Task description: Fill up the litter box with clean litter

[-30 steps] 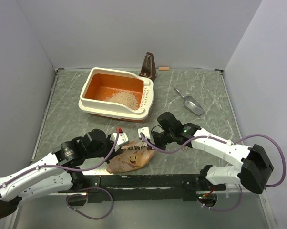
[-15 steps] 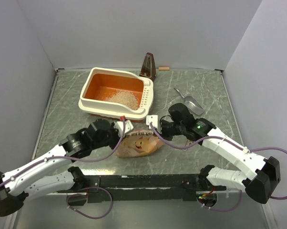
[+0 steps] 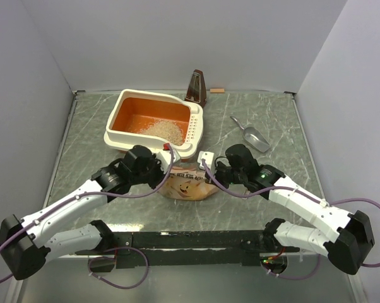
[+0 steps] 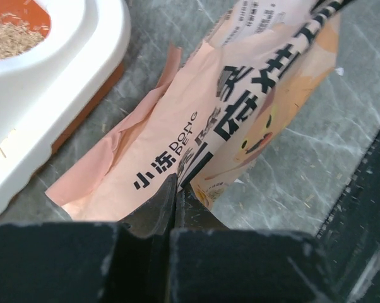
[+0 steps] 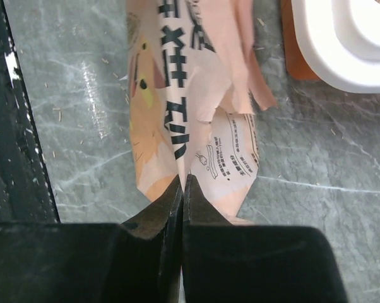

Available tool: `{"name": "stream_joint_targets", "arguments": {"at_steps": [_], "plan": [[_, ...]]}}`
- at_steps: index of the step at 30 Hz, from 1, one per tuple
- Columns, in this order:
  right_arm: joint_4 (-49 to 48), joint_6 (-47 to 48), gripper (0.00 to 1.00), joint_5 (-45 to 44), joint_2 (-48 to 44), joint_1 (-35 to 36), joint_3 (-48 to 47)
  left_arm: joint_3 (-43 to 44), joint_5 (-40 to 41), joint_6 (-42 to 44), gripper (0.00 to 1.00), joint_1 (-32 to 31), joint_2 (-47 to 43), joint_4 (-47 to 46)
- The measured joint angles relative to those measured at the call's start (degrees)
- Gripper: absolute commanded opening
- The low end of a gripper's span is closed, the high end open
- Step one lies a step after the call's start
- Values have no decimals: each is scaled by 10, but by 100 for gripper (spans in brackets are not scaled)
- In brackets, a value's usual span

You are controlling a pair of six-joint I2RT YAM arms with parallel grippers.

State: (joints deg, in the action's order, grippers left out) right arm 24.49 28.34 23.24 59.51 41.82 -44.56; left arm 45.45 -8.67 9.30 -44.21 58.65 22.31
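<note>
Box: cream-white plastic litter box [image 3: 114,133], orange inside, on grey desk [image 3: 89,158], far-centre.
Litter: pale granule heap [image 3: 165,130] inside it.
Left fingers [image 4: 176,190]: clamped on crinkled tan printed bag [image 3: 187,187].
Right fingers [image 5: 184,181]: clamped on same bag.

Left gripper [image 4: 176,192] has its jaws pinched tight on an edge of the tan bag [image 4: 240,95], all crinkled, with black print and a cartoon face on it. Grey marbled desk [image 4: 348,120] underneath. The litter box [image 4: 70,69] corner sits just beside the bag, top left, with some litter [image 4: 7,41] inside.
</note>
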Motion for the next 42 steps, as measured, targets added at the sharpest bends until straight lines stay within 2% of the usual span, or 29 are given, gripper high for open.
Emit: {"name": "stream_joint_targets", "arguments": {"at_steps": [11,13,14,18,22,23,25,26,27,33,37,42], "plan": [[-21,-45,0,10,21,0,0,0,-41,-21,1,-1,-70,72],[-24,-49,11,13,28,0,0,-5,-40,-21,1,0,-70,73],[-25,-54,24,14,29,-1,0,-7,-40,-21,1,0,-70,70],[-28,-72,43,-2,25,-8,0,-18,-39,-25,1,2,-71,52],[-31,-106,49,-28,-7,-33,0,-19,-35,-26,1,3,-71,50],[-28,-120,58,-38,-20,-45,0,-19,-35,-27,1,3,-71,49],[-26,-158,65,-70,-45,-67,-1,-21,-34,-27,1,5,-74,49],[-25,-178,73,-92,-58,-75,-2,-22,-35,-29,1,5,-76,49],[-23,-196,75,-114,-68,-80,-4,-24,-35,-29,1,5,-79,49],[17,-343,74,-268,-99,-100,-45,-31,-35,-30,1,5,-95,50],[57,-439,73,-296,-95,-122,-46,-34,-34,-32,1,5,-99,50],[94,-551,63,-313,-105,-187,9,-40,-30,-40,1,5,-103,45]]}}
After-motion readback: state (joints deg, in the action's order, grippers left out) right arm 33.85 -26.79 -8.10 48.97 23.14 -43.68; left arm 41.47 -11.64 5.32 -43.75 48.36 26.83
